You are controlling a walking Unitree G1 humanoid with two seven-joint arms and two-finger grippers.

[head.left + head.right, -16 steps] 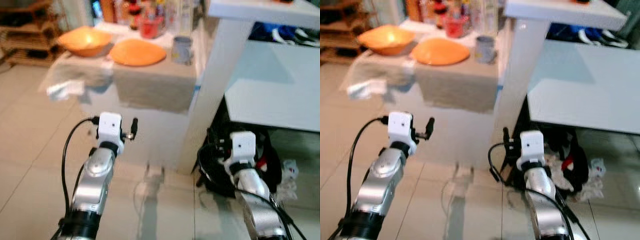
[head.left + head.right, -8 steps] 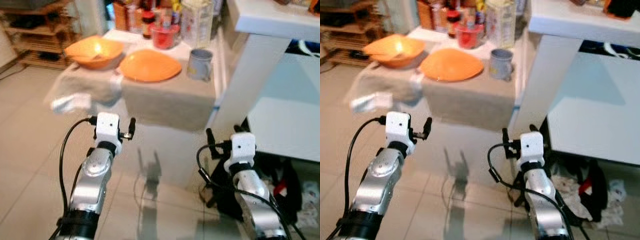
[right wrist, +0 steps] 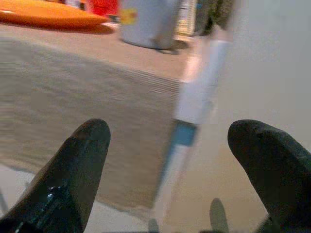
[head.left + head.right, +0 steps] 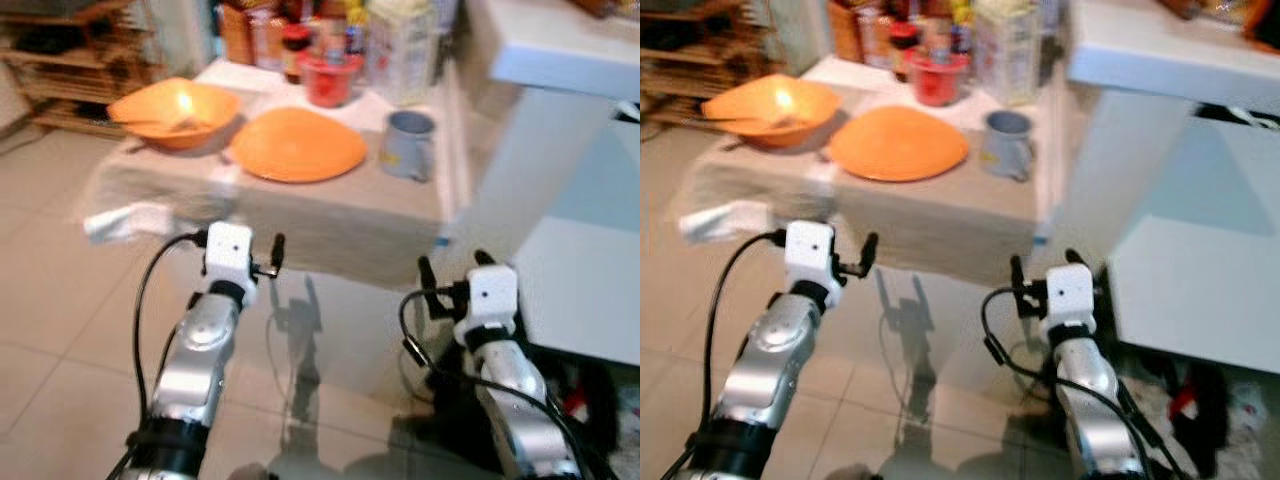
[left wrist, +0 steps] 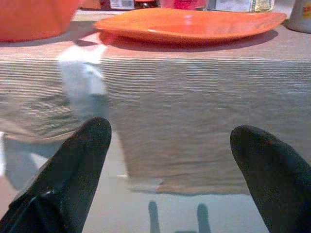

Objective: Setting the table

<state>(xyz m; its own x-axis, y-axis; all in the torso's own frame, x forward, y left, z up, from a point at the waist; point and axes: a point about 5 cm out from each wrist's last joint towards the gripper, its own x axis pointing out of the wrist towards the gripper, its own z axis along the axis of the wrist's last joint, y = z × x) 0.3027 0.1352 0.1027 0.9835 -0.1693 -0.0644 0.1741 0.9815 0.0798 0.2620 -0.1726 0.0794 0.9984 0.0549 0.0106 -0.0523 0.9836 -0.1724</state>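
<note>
Ahead of my left end effector (image 4: pixel 262 262) and right end effector (image 4: pixel 452 282), both spread wide and empty as I approach, the orange plate (image 4: pixel 298 145) and grey mug (image 4: pixel 408 145) sit on the cloth-covered worktop (image 4: pixel 340 215), beyond reach.
</note>
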